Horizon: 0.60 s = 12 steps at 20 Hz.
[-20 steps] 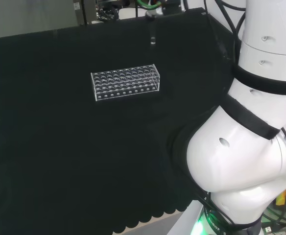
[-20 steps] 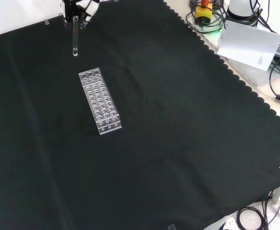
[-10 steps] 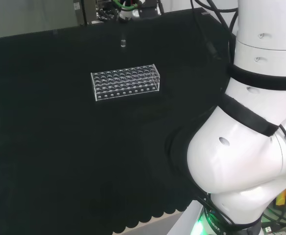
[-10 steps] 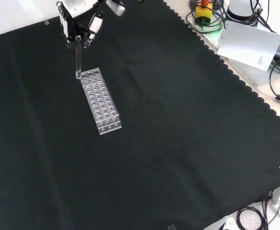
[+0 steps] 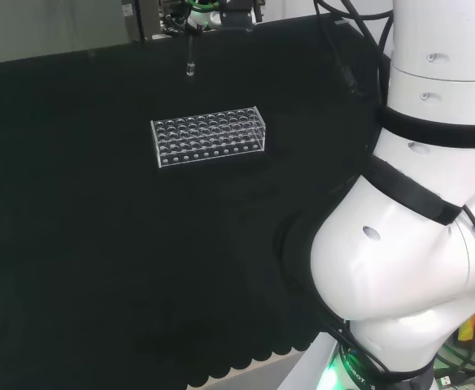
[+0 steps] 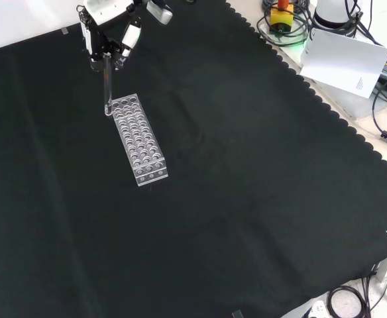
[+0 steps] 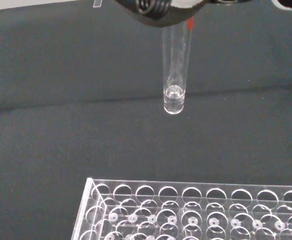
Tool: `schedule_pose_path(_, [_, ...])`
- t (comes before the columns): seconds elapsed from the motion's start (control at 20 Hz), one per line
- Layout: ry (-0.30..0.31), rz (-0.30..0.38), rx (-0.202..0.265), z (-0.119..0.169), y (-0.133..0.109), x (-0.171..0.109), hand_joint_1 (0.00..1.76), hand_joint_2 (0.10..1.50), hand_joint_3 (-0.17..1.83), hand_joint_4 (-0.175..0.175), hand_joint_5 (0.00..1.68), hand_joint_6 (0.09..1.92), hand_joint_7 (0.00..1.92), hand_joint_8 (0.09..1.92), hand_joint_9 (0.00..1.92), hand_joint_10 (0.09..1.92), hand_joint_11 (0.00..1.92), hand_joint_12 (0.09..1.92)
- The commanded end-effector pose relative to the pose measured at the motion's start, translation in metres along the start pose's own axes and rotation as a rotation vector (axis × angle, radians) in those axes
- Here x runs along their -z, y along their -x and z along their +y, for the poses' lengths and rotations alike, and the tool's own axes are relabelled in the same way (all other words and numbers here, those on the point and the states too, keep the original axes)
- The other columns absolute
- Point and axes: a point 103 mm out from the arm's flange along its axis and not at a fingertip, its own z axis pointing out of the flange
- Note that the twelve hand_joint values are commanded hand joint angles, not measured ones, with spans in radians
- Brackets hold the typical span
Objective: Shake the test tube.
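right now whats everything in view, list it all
test tube: one, clear glass, held upright in the hand above the cloth, its lower end in the air near the rack's far end in the front view
rack: one, clear plastic with rows of empty holes, lying on the cloth
cloth: one, black, covering the bench
paper sheet: one, white, beyond the cloth's scalloped edge at the front view's upper right
cables: several, dark, off the cloth at the front view's top right
arm: one, white links at the head view's right
hand: one, black and white, curled on the tube's top
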Motion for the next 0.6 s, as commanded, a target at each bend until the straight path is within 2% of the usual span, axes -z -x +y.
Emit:
schedule_pose_path(0.05, [-0.028,-0.118,-0.021,-0.004,0.028,-0.005,1.24,1.02,-0.17,-0.175,1.54,0.09,1.73,0.51,1.65,0.51,1.24,0.89])
schedule_pose_path(0.35, [-0.047,-0.149,-0.052,-0.010,0.046,-0.010,1.24,1.02,-0.17,-0.175,1.54,0.09,1.73,0.51,1.65,0.51,1.24,0.89])
schedule_pose_path(0.6, [-0.046,-0.134,-0.046,-0.011,0.045,-0.012,1.24,1.02,-0.17,-0.175,1.54,0.09,1.73,0.51,1.65,0.51,1.23,0.89])
